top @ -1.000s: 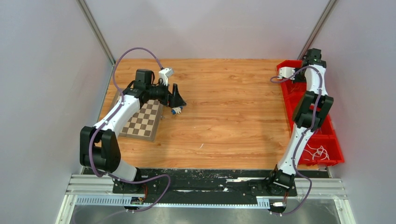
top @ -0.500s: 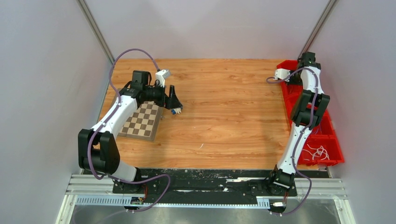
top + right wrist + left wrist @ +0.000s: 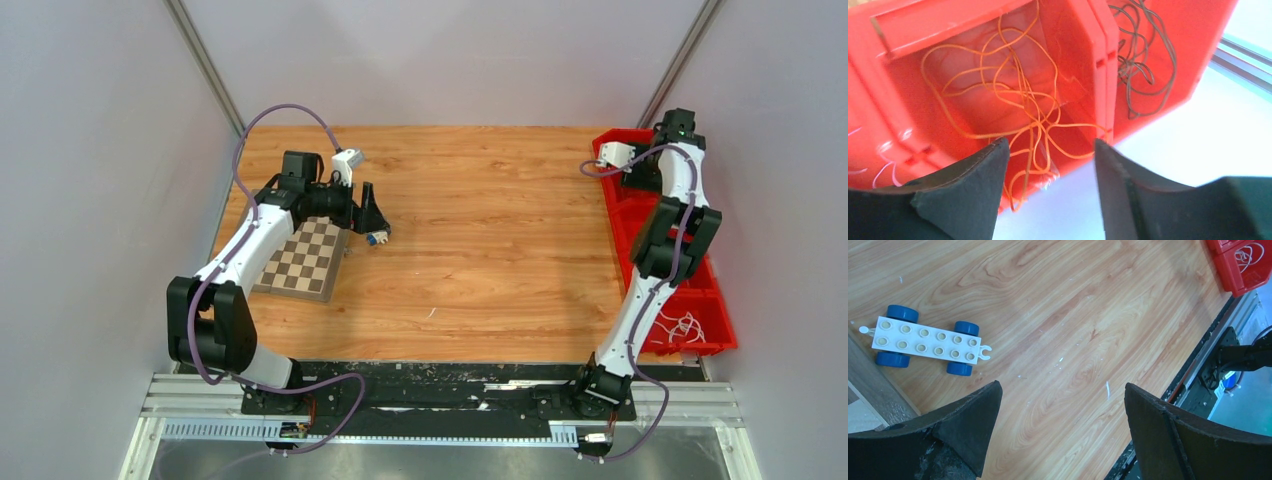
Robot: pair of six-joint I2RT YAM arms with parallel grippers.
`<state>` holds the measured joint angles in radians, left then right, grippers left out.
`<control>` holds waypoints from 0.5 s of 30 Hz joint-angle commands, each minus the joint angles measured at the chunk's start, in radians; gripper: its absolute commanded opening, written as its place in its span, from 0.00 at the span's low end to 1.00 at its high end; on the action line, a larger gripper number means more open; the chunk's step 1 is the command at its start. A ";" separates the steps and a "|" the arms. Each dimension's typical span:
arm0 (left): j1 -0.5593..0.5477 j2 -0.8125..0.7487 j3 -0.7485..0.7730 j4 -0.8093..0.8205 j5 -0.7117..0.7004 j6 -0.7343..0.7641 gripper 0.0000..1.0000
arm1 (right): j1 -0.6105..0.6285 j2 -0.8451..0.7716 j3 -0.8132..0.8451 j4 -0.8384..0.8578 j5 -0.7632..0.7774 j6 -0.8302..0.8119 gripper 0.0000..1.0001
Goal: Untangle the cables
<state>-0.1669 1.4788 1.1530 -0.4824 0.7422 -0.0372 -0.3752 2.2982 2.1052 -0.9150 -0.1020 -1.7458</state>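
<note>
Right now the orange cables (image 3: 1018, 100) lie as a loose tangle of loops on the floor of one compartment of the red bin (image 3: 938, 25). A few of their strands trail toward the compartment's near edge. On the other side of the partition wall, the dark cables (image 3: 1138, 65) sit in a looser bundle in the neighbouring compartment. From my overhead view I also see white cables (image 3: 682, 325) bunched in the bin's nearest compartment, well apart from the other two sets.

My right tool (image 3: 1050, 145) hangs just above the orange tangle at the far end of the bin. Its two fingers stand partly apart, and I see nothing pinched between them; the orange strands show through the gap but lie in the bin below.

The bin runs along the right edge of the desk (image 3: 480, 250). On the far left side of the desk, my left tool (image 3: 1062, 387) hovers with its fingers spread fully wide and holds nothing. Below and just beside it rests a white toy chassis (image 3: 928, 340) with blue wheels, flat on the wood. It lies next to the edge of a checkerboard (image 3: 305, 255).
</note>
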 commanded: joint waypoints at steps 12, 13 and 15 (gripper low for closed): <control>0.005 -0.072 -0.017 0.040 -0.009 -0.002 1.00 | -0.029 -0.337 -0.124 -0.015 -0.143 0.017 0.98; 0.008 -0.078 -0.022 0.045 -0.009 -0.012 1.00 | -0.022 -0.352 -0.111 -0.023 -0.160 0.058 1.00; 0.018 -0.090 -0.023 0.052 -0.008 -0.030 1.00 | 0.012 -0.378 -0.077 -0.046 -0.172 0.155 1.00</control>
<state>-0.1646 1.4399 1.1393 -0.4728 0.7307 -0.0433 -0.4007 2.0182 1.9778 -0.9249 -0.1898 -1.7256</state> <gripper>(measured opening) 1.000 0.994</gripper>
